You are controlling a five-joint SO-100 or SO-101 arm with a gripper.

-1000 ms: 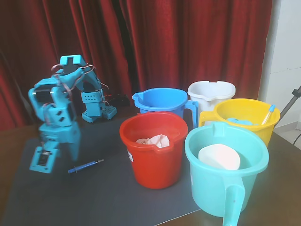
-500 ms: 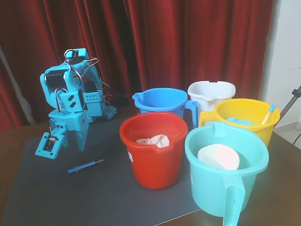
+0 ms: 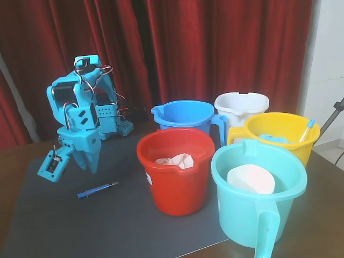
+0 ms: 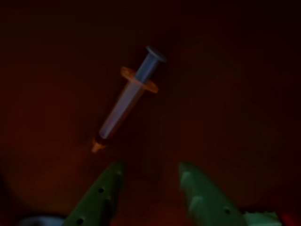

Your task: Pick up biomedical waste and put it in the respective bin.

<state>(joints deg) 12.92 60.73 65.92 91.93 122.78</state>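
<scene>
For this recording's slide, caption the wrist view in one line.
Open gripper poised just short of the syringe lying diagonally on the dark mat.

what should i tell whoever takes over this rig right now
End effector: open, empty, above the mat with the syringe just ahead of its fingertips in the wrist view.
Syringe: flat on the dark mat, left of the red bucket in the fixed view, apart from everything.
Done: nothing binned from this pick yet.
Left: lower, close on the syringe, carry it to its bucket, release.
</scene>
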